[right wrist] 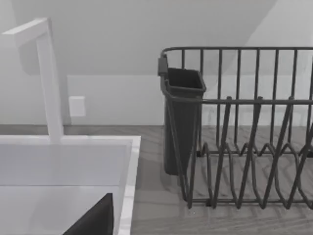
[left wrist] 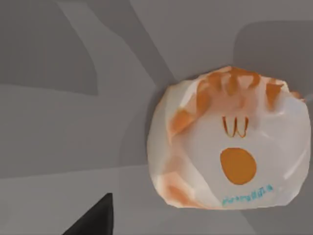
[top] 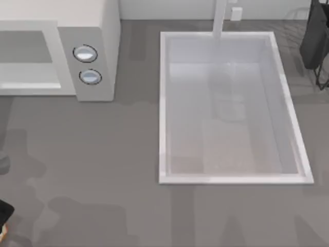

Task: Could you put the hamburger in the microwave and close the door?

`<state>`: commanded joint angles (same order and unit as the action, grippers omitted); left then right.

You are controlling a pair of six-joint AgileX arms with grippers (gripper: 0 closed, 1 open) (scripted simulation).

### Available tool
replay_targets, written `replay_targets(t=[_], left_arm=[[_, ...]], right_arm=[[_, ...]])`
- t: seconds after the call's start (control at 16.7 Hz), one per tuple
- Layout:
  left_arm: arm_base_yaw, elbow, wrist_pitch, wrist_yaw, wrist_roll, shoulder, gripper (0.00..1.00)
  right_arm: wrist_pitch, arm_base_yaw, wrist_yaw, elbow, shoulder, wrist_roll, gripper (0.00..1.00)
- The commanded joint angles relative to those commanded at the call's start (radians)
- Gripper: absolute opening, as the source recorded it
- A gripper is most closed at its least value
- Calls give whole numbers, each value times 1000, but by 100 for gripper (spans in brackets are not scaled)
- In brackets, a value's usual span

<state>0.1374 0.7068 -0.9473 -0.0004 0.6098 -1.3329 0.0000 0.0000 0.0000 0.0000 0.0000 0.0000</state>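
From the top view, the microwave (top: 56, 51) sits at the table's far left, cavity open toward me, with the sink (top: 231, 177) to its right. My left arm is just a dark corner at the bottom left edge.

The left wrist view has the hamburger (left wrist: 230, 142) on the table close below my left gripper; one dark fingertip (left wrist: 95, 218) shows, and I cannot tell how wide the fingers stand. I judge the pick is not yet made: next I descend and close on it.

The right wrist view looks over the sink at a dish rack (right wrist: 244, 132); that arm idles, its fingers' spread unreadable too.
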Motion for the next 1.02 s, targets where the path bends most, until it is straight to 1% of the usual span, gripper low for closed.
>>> replay_targets(t=[0.42, 0.54, 0.78, 1.02], left_arm=[[5, -151, 319, 0, 7, -158, 100], [6, -175, 365, 0, 8, -185, 100], [6, -179, 371, 0, 9, -189, 100], [6, -179, 371, 0, 9, -189, 70]], right_arm=[[0, 0, 0, 0, 0, 0, 100], [0, 0, 0, 0, 0, 0, 100], [0, 0, 0, 0, 0, 0, 100], [0, 0, 0, 0, 0, 0, 100]])
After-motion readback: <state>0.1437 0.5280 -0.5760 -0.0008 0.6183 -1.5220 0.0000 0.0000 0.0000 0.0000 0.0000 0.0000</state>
